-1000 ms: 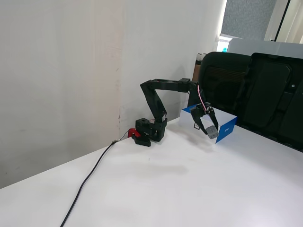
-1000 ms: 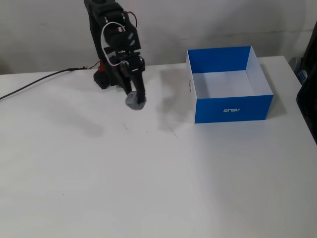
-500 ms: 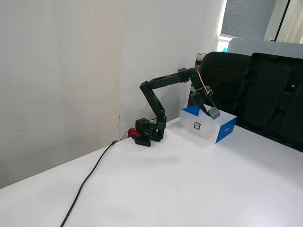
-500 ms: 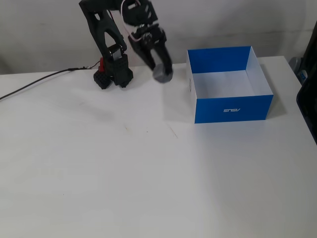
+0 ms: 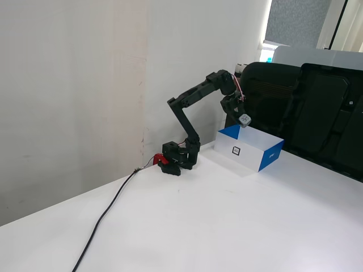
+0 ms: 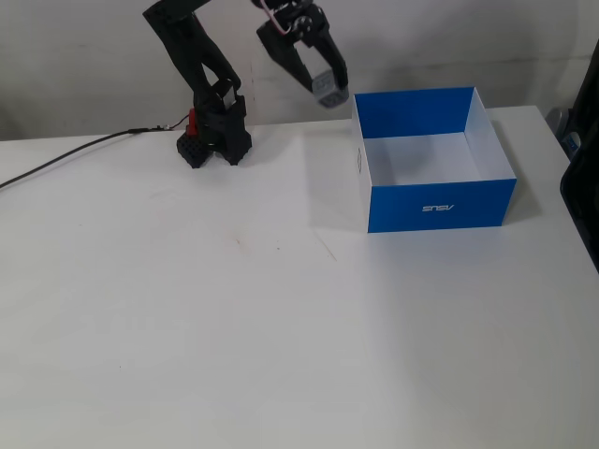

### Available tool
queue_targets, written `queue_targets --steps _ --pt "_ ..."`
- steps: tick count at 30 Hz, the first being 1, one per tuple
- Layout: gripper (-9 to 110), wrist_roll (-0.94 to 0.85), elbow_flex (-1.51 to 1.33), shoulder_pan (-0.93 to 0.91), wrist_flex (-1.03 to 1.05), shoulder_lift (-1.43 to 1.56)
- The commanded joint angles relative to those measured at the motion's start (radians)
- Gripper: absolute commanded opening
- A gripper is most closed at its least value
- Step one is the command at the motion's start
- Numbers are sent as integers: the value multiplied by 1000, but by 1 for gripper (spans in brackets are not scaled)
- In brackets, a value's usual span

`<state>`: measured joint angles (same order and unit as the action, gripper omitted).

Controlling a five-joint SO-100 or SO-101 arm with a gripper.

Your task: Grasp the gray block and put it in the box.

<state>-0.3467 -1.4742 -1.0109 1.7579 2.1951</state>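
Change: against a second ago, claw (image 6: 325, 89) up from low over the desk (image 6: 281, 327) and swung toward the box (image 6: 435, 208); half a second ago lower and short of the box's side, now higher and close to its near top corner in a fixed view.
Meaning: lift done, carry nearly done; by judgement only the last reach over the rim and the release left.
Claw: clenched on the block (image 6: 325, 86); seen high in the air in both fixed views (image 5: 244, 118), tips pointing down and toward the box.
Block: pinched at the claw's tips, clear of the desk, a dark mark showing on its face (image 5: 245, 119).
Box from claw: below and just beyond the tips; open top facing up, white inside empty, blue wall with pale lettering on the far side from the claw, white side with a black square logo (image 5: 236, 151) facing the arm's base.
Over the rim or not: cannot tell for sure; in one fixed view the block looks just short of the near wall, in the other it hangs above the box's far corner.
Next, by judgement: a little more reach past the near wall, then opening over the white floor.
Risk: opening too early could land the block on the rim or outside, beside the white side.
Behind claw: arm's base (image 6: 213, 140) and its cable (image 6: 65, 159) on the desk, well apart from the box.
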Motion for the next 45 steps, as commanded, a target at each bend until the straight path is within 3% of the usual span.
queue_targets --steps 1,25,32,45 --pt "0 8 107 -110 46 -9" --pt "0 -6 584 -262 98 -607" --pt "17 9 632 -258 97 -634" --pt "20 6 650 -256 101 -660"
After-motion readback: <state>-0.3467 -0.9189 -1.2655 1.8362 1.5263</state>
